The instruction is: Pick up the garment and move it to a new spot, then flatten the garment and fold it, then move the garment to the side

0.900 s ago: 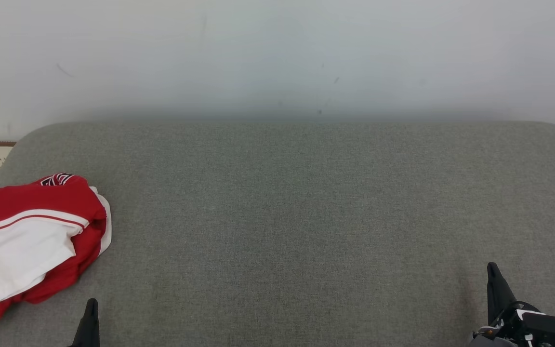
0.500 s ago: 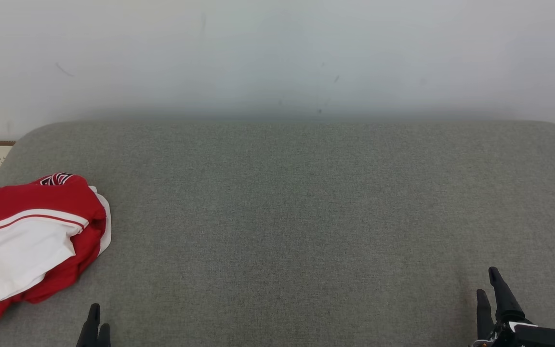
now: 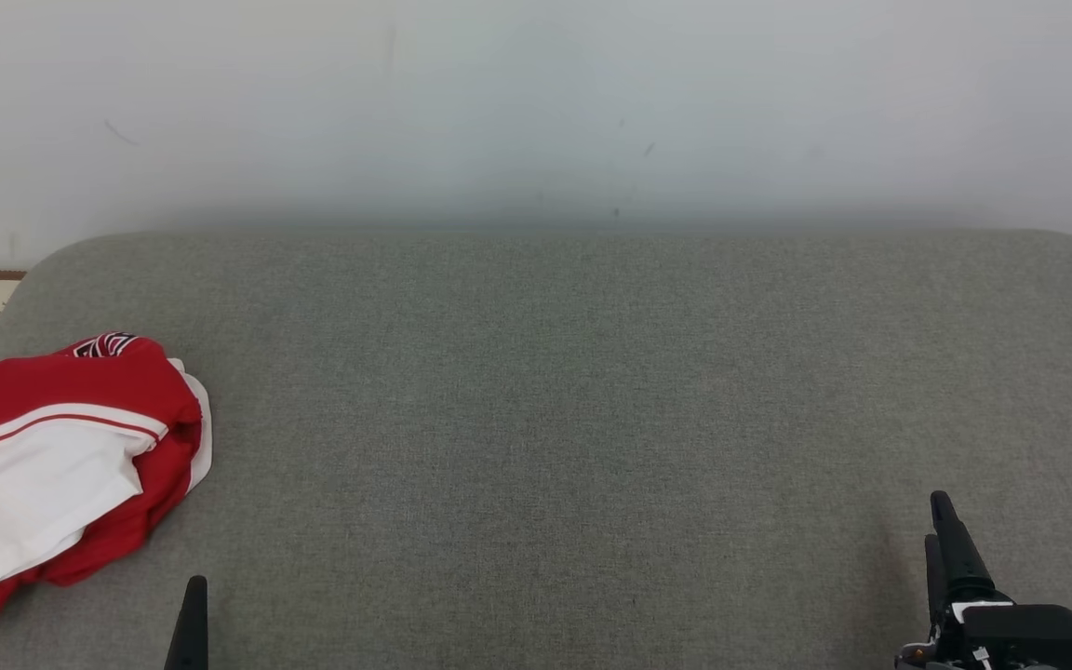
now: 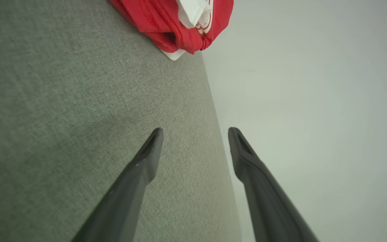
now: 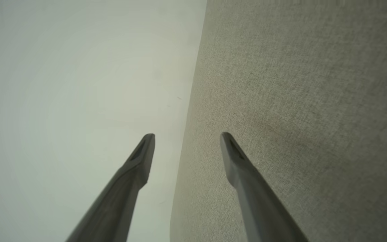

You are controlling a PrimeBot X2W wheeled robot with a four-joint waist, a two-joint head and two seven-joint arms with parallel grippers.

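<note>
- The red and white garment (image 3: pixel 61 456) lies in a crumpled heap at the left end of the grey desk (image 3: pixel 592 400)
- The left claw (image 4: pixel 196 132) is wide open and holds nothing; it is near the garment, not touching; the right claw (image 5: pixel 186 136) is wide open and empty too, far off to the right
- I think the job has hardly begun; picking up, flattening, folding and moving aside are all left
- The heap's long way slants from near-left to far-right; its dark striped end points to the wall (image 3: pixel 536 112)

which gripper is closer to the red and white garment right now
Left. The left gripper, open, is at the near edge just right of the garment, not touching it. The right gripper, also open, sits at the near right corner, across the grey cushion.
</note>
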